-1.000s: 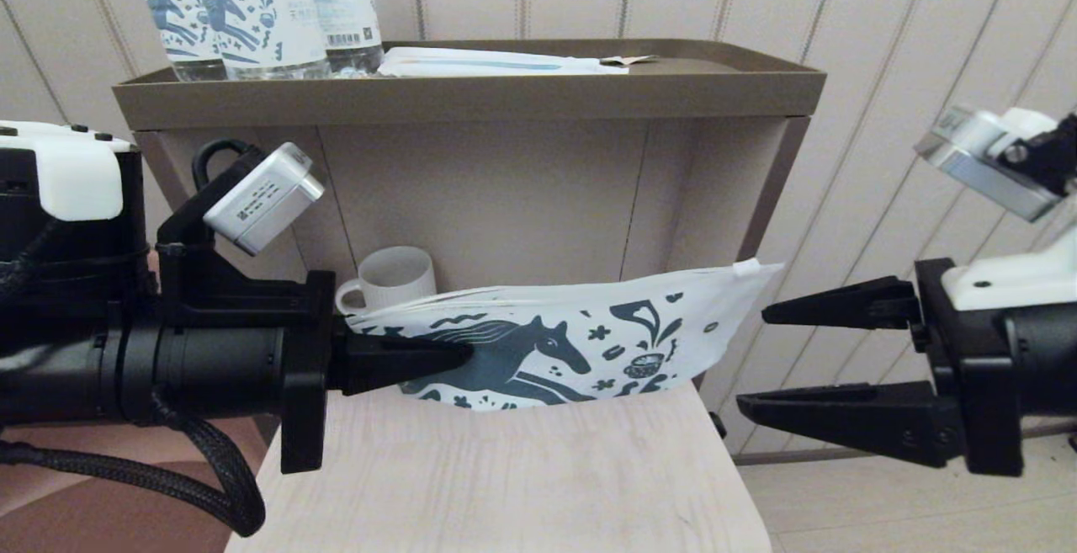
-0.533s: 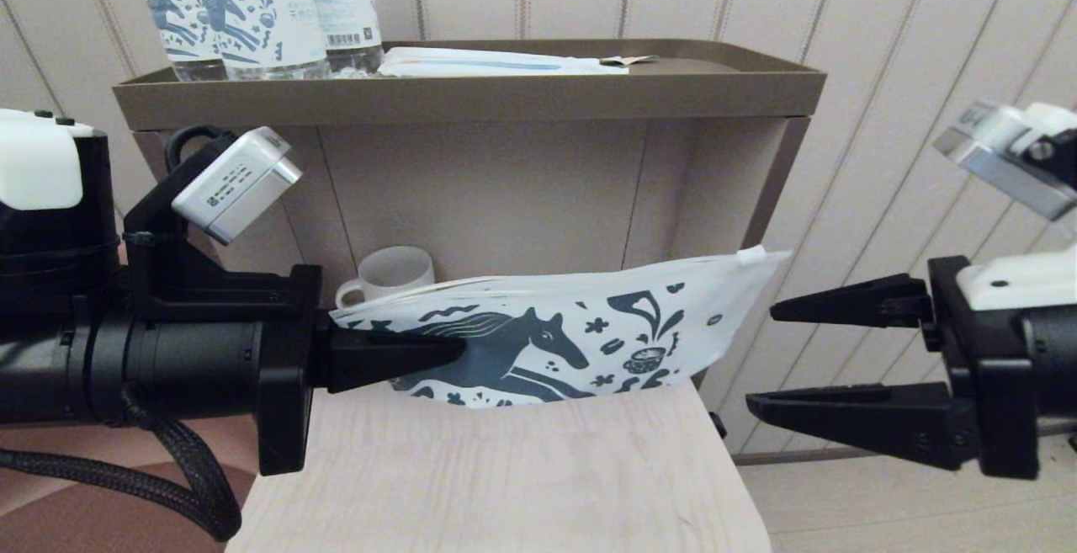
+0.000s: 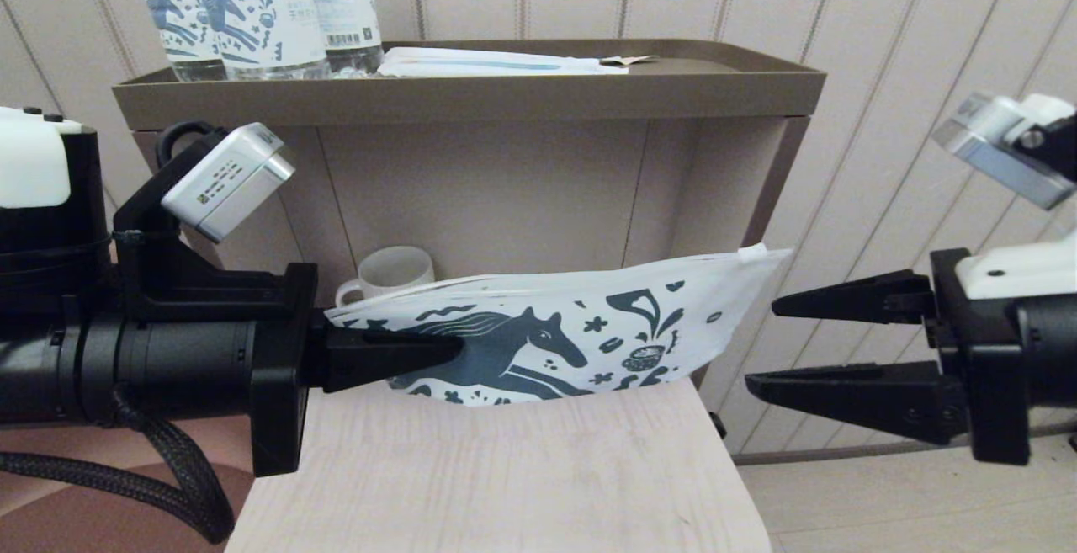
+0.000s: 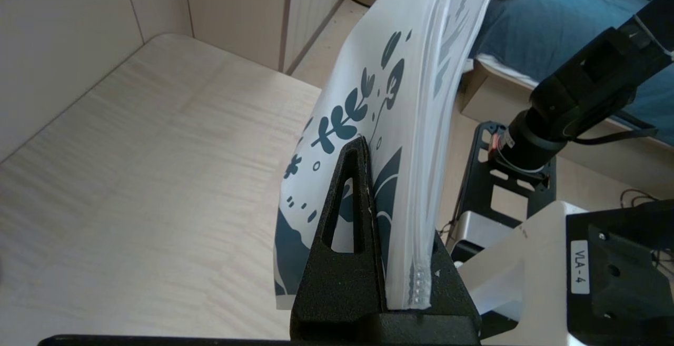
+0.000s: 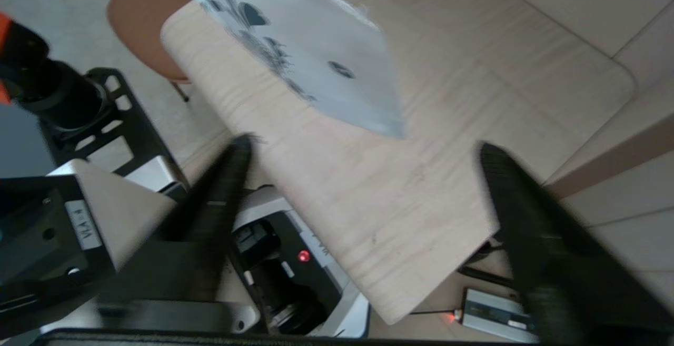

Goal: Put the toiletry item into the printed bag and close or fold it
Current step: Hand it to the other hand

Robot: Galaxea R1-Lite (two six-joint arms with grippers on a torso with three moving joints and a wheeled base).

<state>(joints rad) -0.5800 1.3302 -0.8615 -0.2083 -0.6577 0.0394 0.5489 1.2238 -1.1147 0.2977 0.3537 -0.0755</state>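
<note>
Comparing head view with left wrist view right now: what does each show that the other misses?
Head only: the shelf tray with bottles and a long white packet, the mug behind the bag, and the right pincer open, clear of the bag's slider end.

Left wrist only: the bag's zip edge seated between the left pincer's fingers, and blue bedding beyond.

Both: the left pincer shut on the bag, held above the table.

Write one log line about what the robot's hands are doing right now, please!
left hand: shut on printed bag, held above table | right hand: open, empty, beside bag's slider end | toiletry item: not visible
</note>
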